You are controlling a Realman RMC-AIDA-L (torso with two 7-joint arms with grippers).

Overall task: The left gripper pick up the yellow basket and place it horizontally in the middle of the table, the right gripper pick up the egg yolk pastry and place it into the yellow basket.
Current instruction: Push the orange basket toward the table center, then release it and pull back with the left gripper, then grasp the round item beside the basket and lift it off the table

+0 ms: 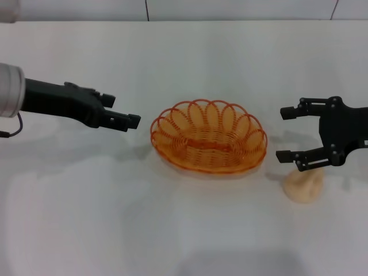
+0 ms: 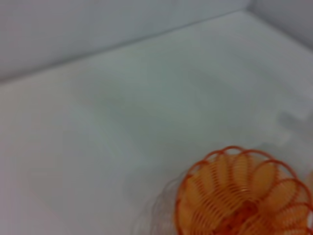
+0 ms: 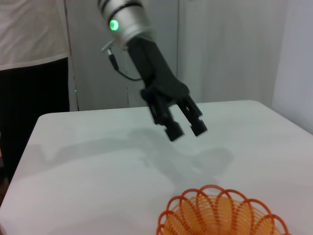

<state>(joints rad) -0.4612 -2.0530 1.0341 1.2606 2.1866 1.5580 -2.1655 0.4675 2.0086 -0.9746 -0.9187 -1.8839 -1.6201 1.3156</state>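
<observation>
The yellow basket (image 1: pixel 253 150) stands upright and lengthwise across the middle of the white table (image 1: pixel 115 224), with nothing in it. It also shows in the left wrist view (image 2: pixel 230 150) and the right wrist view (image 3: pixel 210 189). My left gripper (image 1: pixel 130 122) is open and empty, hanging just left of the basket and apart from it; the right wrist view shows its two fingers spread (image 3: pixel 186 130). The egg yolk pastry (image 1: pixel 305 187) lies on the table right of the basket. My right gripper (image 1: pixel 283 134) is open wide just above the pastry, holding nothing.
A wall runs along the table's far edge (image 1: pixel 184 20). In the right wrist view a person in a white top and dark trousers (image 3: pixel 29 54) stands beyond the table's far end.
</observation>
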